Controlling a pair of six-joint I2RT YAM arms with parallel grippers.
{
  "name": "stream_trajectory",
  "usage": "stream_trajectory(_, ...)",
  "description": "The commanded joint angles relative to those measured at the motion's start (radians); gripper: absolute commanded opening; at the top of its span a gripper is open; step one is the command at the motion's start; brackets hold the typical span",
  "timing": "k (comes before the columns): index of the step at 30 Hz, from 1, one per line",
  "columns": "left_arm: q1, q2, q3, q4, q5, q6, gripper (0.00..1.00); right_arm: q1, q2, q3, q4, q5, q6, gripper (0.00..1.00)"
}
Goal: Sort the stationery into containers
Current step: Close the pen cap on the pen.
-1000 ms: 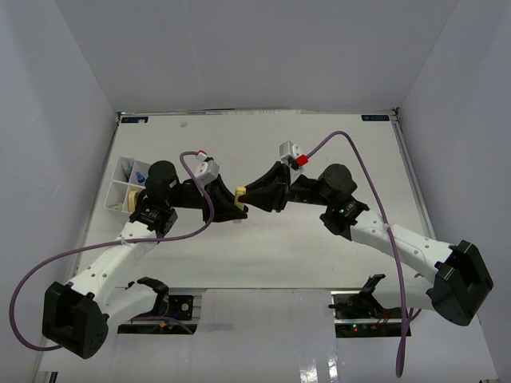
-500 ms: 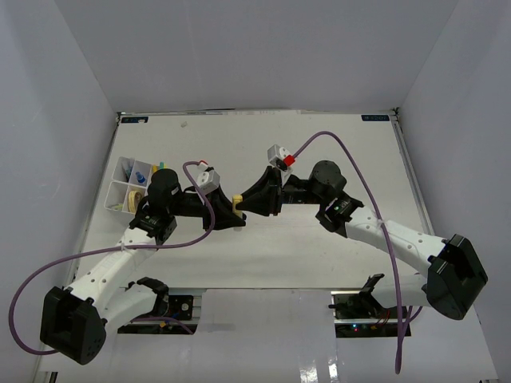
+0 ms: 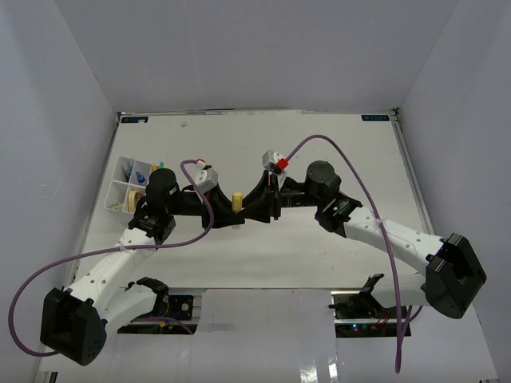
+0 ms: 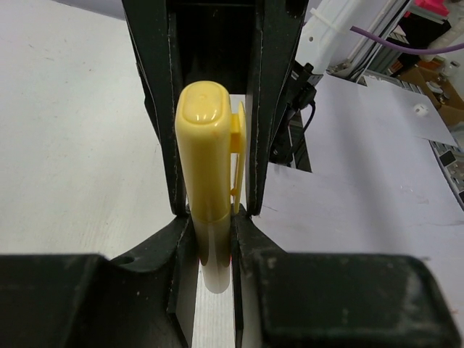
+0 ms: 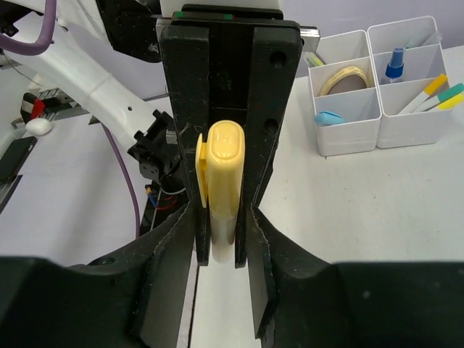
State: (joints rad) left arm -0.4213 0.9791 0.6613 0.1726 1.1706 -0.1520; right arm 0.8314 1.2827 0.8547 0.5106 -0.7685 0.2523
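Marker: yellow-capped marker [image 4: 206, 145], upright, cap up, white barrel below. Held off the table [image 3: 335, 152] mid-scene, well right of the tray.
L grip: left gripper [image 4: 211, 243] is closed on the white barrel just under the cap.
R grip: right gripper [image 5: 222, 221] is opening around it, from the opp. side, fingers flanking cap + clip.
Handling: prob. light, stiff, smooth plastic. Round, so it may twist or slip. Best hold looks like mid-barrel w/ pads flat across; avoid the clip.
Tray: white tray [image 5: 341, 138] at the left side, square cells.
Contents: tape ring [image 5: 343, 78] + small blue item [image 5: 330, 117] (can't tell what) in neighbouring cells. The cells beside them have a bottle [image 5: 395, 64] w/ blue top in one + pens [image 5: 435, 93] tipped yellow/teal in the other.
Far cells: too small to tell.
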Motion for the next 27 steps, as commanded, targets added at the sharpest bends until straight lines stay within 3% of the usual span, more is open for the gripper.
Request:
stream_trajectory(1,-0.005,-0.034,0.057,0.154,0.000,0.006,0.00,0.025,0.027,-0.028,-0.190,-0.071,-0.007,0.41)
stream_trajectory(10,-0.007,-0.026,0.057,0.156,0.006,0.000,0.00,0.021,0.004,-0.006,-0.199,-0.066,-0.010,0.43)
stream_trajectory(17,-0.007,-0.026,0.057,0.156,0.006,-0.001,0.00,0.002,-0.037,0.018,-0.261,-0.045,-0.042,0.62)
stream_trajectory(27,-0.007,-0.023,0.073,0.096,0.011,0.040,0.00,-0.040,-0.037,0.141,-0.349,-0.031,-0.093,0.72)
